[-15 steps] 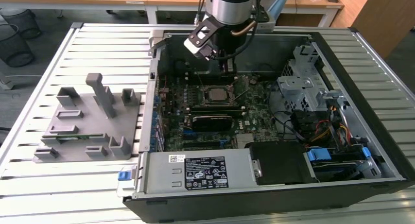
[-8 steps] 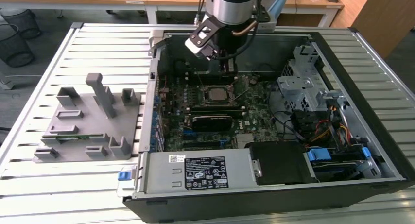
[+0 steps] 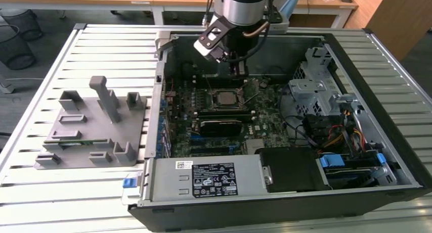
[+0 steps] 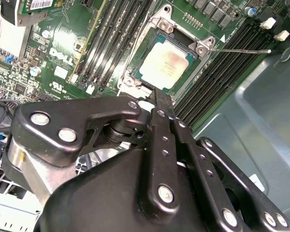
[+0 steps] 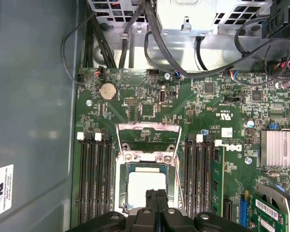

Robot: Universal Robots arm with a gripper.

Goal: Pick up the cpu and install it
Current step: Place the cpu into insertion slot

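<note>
The cpu (image 3: 226,98) lies flat in the socket on the green motherboard (image 3: 260,117) inside the open computer case. Its pale silver top shows in both wrist views (image 4: 168,64) (image 5: 146,186). The socket's metal load plate (image 5: 147,130) is swung open, and its thin lever (image 4: 241,50) sticks out sideways. My gripper (image 3: 233,67) hangs above the board just behind the socket. Its two black fingers are pressed together with nothing between them, their tips (image 5: 156,194) (image 4: 163,99) close over the chip's edge.
Empty memory slots (image 5: 94,174) flank the socket. A grey plastic fixture (image 3: 94,127) with a green memory stick (image 3: 78,141) sits on the slatted table at the exterior view's left. A drive cage (image 3: 317,91), cables and the power supply (image 3: 209,180) crowd the case.
</note>
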